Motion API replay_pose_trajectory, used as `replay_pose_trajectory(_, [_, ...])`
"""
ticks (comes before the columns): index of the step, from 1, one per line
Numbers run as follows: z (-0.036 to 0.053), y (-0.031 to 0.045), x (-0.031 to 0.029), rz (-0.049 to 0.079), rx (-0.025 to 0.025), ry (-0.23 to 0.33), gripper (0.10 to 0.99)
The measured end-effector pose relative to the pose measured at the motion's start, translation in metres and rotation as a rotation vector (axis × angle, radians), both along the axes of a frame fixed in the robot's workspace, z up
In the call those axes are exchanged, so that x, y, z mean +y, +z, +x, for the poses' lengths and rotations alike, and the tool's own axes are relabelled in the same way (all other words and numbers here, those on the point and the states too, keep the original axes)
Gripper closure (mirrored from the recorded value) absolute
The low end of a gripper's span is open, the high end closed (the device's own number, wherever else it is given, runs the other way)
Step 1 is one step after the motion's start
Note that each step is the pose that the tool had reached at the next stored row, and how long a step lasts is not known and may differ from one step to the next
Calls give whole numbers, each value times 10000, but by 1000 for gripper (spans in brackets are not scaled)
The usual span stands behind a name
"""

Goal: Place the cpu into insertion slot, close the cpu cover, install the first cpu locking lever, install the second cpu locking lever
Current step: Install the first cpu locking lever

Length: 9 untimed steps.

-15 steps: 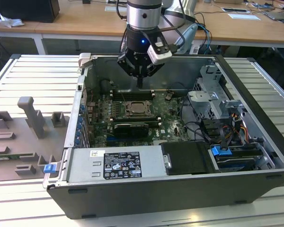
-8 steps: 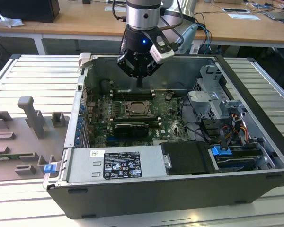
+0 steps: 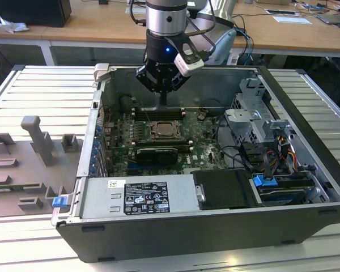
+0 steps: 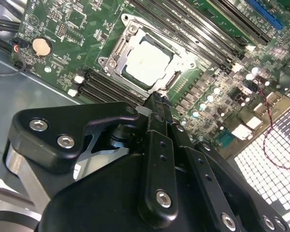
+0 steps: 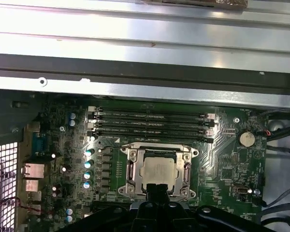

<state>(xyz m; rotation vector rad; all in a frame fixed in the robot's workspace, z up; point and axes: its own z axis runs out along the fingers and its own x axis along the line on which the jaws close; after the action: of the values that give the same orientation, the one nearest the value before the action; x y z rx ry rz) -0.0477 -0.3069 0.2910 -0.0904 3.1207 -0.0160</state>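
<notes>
Because the computer case (image 3: 306,113) lies on the table (image 3: 39,90) with its open side up, the arm reaches the green motherboard (image 5: 222,159) straight from above.

1. Claw state. The claw (image 4: 157,101) is closed, finger against finger, and grips nothing. It hangs several centimetres above the board, clear of the insertion slot (image 3: 153,131). Judgement: the closed fingers form one narrow tip, better suited to pushing on socket hardware than to carrying a part.

2. Position of the task parts. The cpu (image 5: 157,169) is seated flat in the insertion slot with its pale metal top facing up. The cpu cover (image 5: 134,171) lies down around it, and the chip shows through the central cut-out. Judgement: the lowered frame holds the chip against its contacts. Whether the locking levers are latched cannot be told.

3. Surroundings. The memory slots (image 5: 150,123) run parallel just beside the socket, and a coin cell (image 5: 245,139) sits near one corner of it.

4. Markings. A black label (image 3: 144,196) on the power supply carries dense print and symbols. White component markings cover the board. None of it can be read.
</notes>
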Motion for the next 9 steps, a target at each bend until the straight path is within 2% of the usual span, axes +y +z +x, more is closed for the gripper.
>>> replay_pose_trajectory(6, [-25, -1, 0, -1, 1, 1, 980])
replay_pose_trajectory(9, [-121, -4, 0, 0, 1, 0, 980])
